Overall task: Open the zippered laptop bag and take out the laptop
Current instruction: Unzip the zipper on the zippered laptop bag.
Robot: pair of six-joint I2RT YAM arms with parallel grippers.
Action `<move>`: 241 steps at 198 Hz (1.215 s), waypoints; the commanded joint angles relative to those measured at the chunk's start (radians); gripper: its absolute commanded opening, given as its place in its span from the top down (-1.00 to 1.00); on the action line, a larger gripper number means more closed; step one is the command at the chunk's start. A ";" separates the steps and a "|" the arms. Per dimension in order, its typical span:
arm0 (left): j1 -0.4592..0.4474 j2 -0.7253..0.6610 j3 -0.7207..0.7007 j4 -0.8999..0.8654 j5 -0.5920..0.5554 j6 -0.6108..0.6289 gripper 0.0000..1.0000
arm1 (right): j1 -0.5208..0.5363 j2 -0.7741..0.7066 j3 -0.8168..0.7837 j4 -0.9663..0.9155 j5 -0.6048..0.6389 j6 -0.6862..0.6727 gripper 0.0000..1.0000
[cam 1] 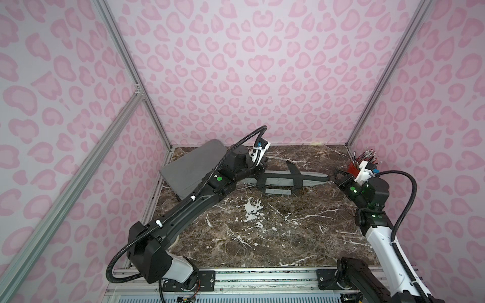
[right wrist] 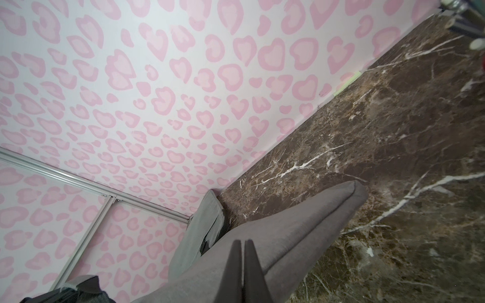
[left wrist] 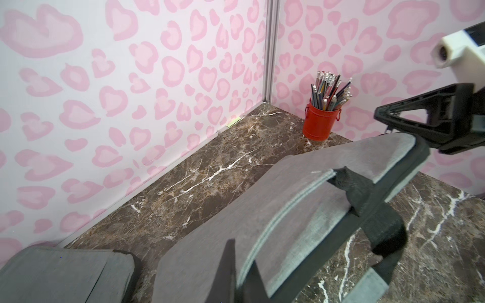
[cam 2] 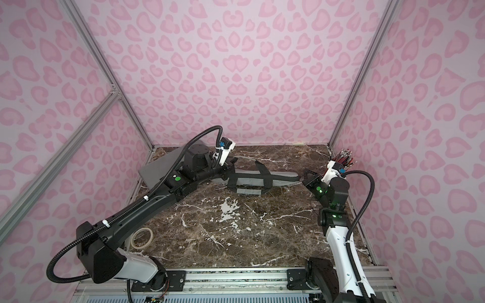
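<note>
Left wrist view: left gripper (left wrist: 235, 253), lower centre, clamps the laptop bag (left wrist: 301, 210); right gripper (left wrist: 380, 117), upper right, sits pinched shut at its corner. Such thin holds may slip.

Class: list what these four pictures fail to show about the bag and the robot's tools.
- Bag: zipped or unzipped, unclear; too fine in both wrist views, too small in top views.
- Left tool: cut off by the left wrist view's bottom edge; its own wrist hides it in top views.
- Grey pad: laptop or not, unclear; left arm covers part in top views.
</note>
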 commanded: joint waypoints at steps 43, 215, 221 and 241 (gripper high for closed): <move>0.001 0.016 0.016 0.022 -0.017 -0.009 0.97 | 0.096 0.049 0.151 -0.049 0.004 -0.172 1.00; 0.001 0.075 -0.123 0.109 0.016 -0.018 0.98 | 0.124 0.127 0.004 0.029 -0.056 -0.360 1.00; 0.001 0.083 -0.101 0.104 0.005 -0.026 0.98 | 0.125 0.110 -0.010 0.039 -0.046 -0.367 1.00; 0.001 0.112 -0.029 0.081 -0.024 -0.046 0.98 | 0.123 0.050 -0.045 0.078 -0.023 -0.388 1.00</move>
